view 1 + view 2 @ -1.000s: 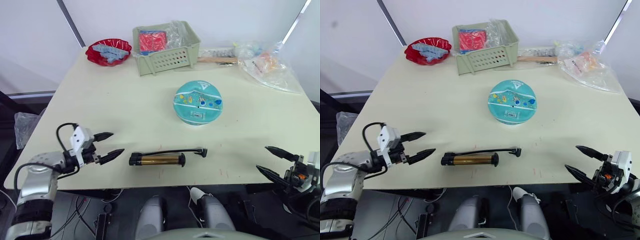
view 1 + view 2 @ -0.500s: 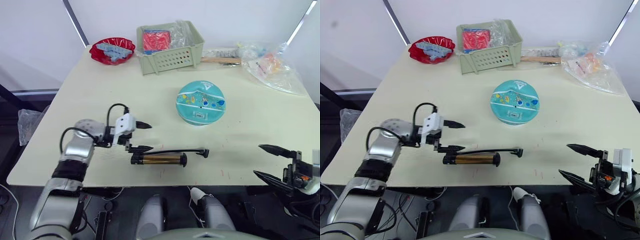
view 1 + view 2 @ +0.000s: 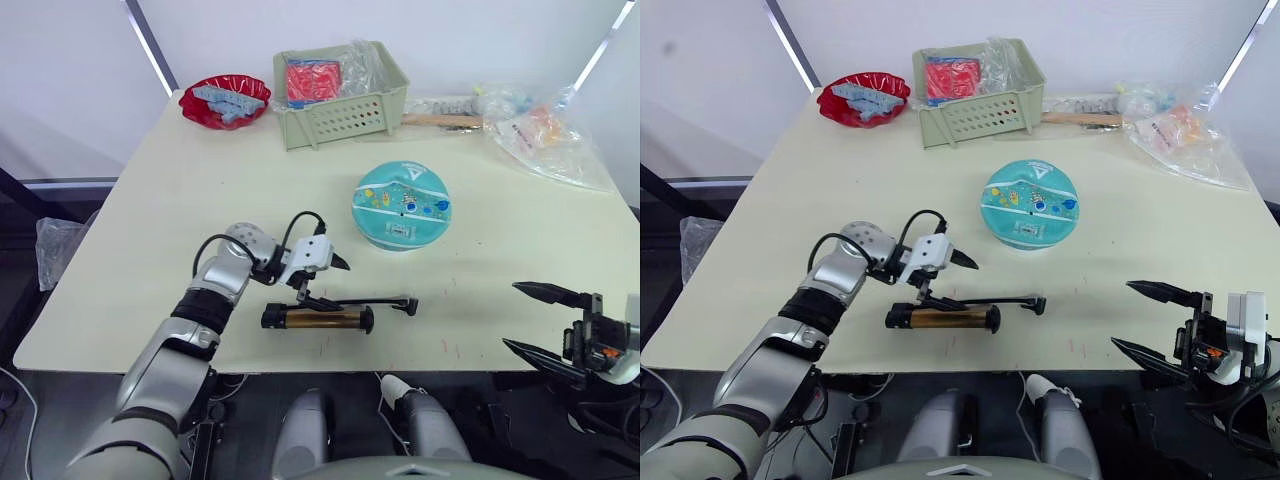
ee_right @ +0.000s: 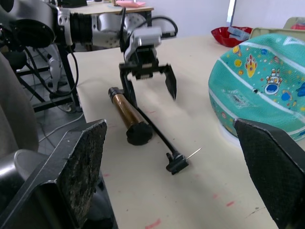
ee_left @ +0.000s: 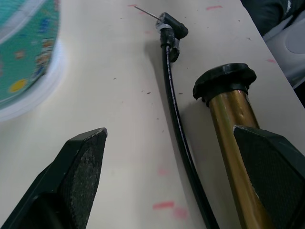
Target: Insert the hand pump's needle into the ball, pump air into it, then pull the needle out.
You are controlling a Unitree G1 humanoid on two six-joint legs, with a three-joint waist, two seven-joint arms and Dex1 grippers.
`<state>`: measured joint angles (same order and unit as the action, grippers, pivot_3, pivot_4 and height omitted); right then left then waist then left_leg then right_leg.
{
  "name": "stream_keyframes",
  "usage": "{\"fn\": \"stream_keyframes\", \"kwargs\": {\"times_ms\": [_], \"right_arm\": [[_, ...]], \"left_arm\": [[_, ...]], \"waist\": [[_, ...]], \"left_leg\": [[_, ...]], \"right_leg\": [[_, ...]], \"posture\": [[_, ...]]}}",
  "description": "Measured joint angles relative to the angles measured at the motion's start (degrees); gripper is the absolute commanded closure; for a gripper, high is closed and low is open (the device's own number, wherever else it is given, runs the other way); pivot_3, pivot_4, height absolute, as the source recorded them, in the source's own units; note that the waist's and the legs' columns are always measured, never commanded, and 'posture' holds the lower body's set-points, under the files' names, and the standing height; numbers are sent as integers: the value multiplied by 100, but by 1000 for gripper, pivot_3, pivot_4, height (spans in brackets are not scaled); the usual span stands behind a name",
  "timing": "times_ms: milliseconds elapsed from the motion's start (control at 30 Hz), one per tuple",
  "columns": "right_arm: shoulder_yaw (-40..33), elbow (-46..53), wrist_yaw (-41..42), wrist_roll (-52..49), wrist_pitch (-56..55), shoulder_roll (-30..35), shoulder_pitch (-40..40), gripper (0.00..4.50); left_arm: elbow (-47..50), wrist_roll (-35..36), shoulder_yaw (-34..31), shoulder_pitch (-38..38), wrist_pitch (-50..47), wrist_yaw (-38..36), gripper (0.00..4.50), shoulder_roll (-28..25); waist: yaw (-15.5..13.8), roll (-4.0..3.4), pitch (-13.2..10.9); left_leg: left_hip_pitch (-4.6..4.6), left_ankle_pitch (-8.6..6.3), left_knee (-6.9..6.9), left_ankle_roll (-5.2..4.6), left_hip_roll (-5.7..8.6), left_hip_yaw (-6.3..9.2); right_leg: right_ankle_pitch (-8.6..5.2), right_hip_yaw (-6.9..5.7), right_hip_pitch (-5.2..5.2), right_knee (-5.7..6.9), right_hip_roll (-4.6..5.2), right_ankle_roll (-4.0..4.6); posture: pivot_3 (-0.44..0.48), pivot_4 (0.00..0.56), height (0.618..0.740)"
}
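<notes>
Left hand (image 3: pixel 320 280): your fingers are spread wide and straddle the hand pump's hose from above, one fingertip just by the barrel, nothing gripped. Pump lies flat on the counter (image 3: pixel 180 200) near the front edge, its black hose running rightward to the needle (image 5: pixel 147 11), which rests on the counter, apart from the ball (image 3: pixel 400 206). Ball sits behind the pump, mid-counter. Right hand (image 3: pixel 535 320): your fingers are wide open, empty, off the counter's front right corner.
</notes>
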<state>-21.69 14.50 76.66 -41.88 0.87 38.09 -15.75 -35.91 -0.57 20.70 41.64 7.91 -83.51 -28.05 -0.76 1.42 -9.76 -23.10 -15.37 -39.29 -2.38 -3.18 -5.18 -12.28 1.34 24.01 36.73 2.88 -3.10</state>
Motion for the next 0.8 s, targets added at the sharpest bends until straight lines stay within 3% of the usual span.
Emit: {"fn": "stream_keyframes", "kwargs": {"times_ms": [533,667,800], "right_arm": [[-8,195,-75,18,-27,-4,-213,76],[-8,196,-75,42,-95,-11,-256,0],[-8,196,-77,43,-118,-12,-255,0]], "left_arm": [[-782,-922,470,481,106,473,0,606],[-808,-1064,470,505,71,717,1707,715],[-774,-1079,491,481,92,722,3847,781]], "waist": [[-16,1,0],[-10,0,0],[-10,0,1]], "left_leg": [[-17,0,-14,-1,3,21],[-18,0,-15,-1,2,21],[-18,0,-15,-1,3,25]], "right_leg": [[0,-14,1,-1,0,0],[0,-13,1,0,1,0],[0,-16,1,0,0,0]], "posture": [[0,150,738],[0,150,738],[0,150,738]]}}
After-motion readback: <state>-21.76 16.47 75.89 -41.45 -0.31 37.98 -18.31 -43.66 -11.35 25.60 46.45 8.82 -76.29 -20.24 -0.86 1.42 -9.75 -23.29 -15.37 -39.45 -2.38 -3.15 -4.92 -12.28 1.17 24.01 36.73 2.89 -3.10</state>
